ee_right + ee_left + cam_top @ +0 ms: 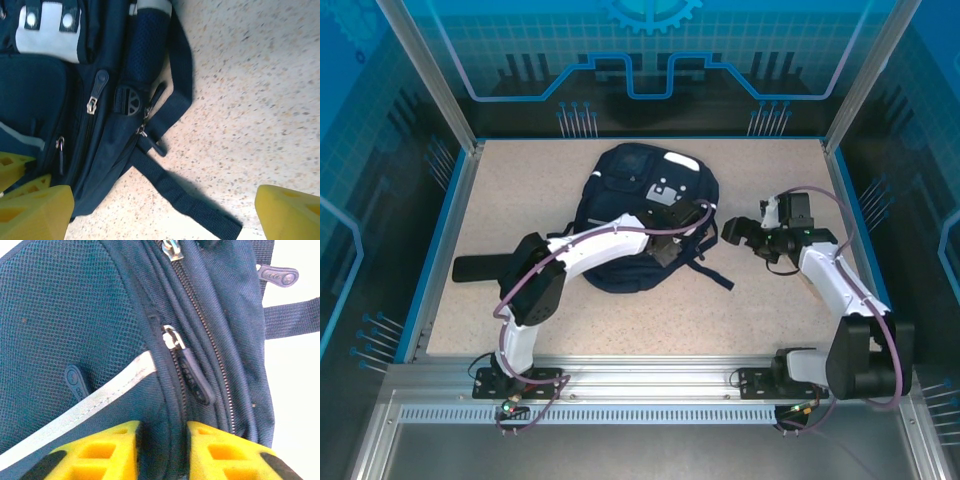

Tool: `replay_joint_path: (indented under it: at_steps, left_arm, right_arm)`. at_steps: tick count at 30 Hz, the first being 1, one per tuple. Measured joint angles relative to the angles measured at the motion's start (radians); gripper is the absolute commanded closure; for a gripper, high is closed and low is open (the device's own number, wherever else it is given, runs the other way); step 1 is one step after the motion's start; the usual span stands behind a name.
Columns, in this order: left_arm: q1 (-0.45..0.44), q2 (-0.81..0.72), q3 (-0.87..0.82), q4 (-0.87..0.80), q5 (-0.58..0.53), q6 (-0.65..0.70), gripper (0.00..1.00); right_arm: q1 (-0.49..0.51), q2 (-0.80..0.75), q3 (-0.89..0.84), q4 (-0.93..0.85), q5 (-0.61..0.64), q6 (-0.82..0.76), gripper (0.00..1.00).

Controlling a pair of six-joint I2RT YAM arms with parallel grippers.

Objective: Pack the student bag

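The bag (630, 175), laid mid-table, is pinched at its zip seam by the narrow-set left gripper (164, 435), with the zip pull (192, 377) just ahead, while the right gripper (160, 212) is held wide at the bag's right edge.

Left arm (590, 250): elbow raised, forearm reaching forward and right. Left gripper (162, 435): jaws drawn close, pinching a seam fold of the student bag (75, 315). Right arm (830, 280): bent, wrist turned left. Right gripper (165, 205): jaws spread wide.
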Motion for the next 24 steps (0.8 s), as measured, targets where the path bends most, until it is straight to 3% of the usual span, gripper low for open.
replay_joint_path:
  at_steps: [5, 11, 16, 24]
  left_arm:
    - [0.009, -0.06, -0.042, 0.031, 0.003, -0.003, 0.96]
    - [0.017, -0.137, -0.113, 0.096, 0.008, -0.007, 1.0]
    - [0.021, -0.183, -0.163, 0.14, 0.012, -0.009, 1.0]
    - [0.021, -0.21, -0.204, 0.184, 0.019, -0.023, 1.0]
  right_arm:
    - [0.056, 0.072, 0.041, 0.021, -0.069, 0.058, 0.28]
    - [0.169, 0.229, 0.18, 0.061, -0.111, 0.174, 0.44]
    - [0.211, 0.342, 0.264, 0.08, -0.108, 0.282, 0.51]
    - [0.214, 0.473, 0.328, 0.096, -0.111, 0.388, 0.53]
